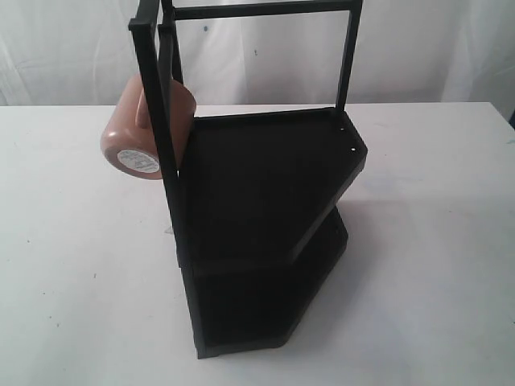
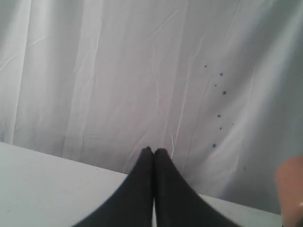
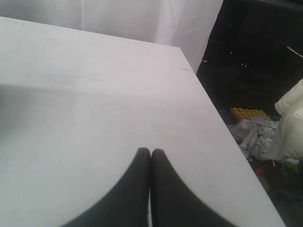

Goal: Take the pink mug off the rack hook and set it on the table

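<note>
My left gripper (image 2: 153, 150) has its two black fingers pressed together with nothing between them. It points tilted up toward the creased white curtain (image 2: 94, 71). My right gripper (image 3: 150, 151) is closed and empty too, tilted down over the large flat white table (image 3: 94, 94). The small dusty-pink ceramic mug (image 1: 145, 133) hangs on the left post of the tall black two-tier rack (image 1: 265, 185), with its stickered base toward the near side.

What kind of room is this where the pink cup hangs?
Probably a robot test room, not a kitchen. A white table stands before a hung white sheet, holding a black rack with the pink mug. Clutter lies beyond the table's edge.
</note>
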{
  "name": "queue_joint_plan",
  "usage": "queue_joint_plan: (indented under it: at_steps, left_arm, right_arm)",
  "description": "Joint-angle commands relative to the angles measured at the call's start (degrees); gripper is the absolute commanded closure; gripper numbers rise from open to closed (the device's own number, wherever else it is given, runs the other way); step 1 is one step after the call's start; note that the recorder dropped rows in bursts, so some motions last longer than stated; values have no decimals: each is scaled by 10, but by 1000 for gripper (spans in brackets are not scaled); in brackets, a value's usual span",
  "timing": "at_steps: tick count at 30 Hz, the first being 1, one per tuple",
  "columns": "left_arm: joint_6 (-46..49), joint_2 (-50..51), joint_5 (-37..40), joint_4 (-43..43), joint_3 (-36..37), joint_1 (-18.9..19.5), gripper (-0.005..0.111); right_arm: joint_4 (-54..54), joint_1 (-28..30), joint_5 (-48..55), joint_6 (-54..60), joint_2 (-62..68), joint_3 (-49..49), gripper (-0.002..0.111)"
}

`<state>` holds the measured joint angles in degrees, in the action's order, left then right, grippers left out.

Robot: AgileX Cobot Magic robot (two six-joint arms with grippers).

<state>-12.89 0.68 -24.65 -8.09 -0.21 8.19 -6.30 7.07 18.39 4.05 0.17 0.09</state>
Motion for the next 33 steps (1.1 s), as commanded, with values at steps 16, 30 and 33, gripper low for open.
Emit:
queue_joint_plan:
  at_steps: [16,30,33]
  left_arm:
    - [41,196,221,-50,-58,-3,107]
    - [200,439,592,-18,-302,-3,107]
    - [217,485,682,-37,-355,-3,107]
  right_arm:
    - [2,3,-5,0,-2,-1,108]
    - [2,3,-5,0,-2,-1,108]
    - [2,3,-5,0,-2,-1,108]
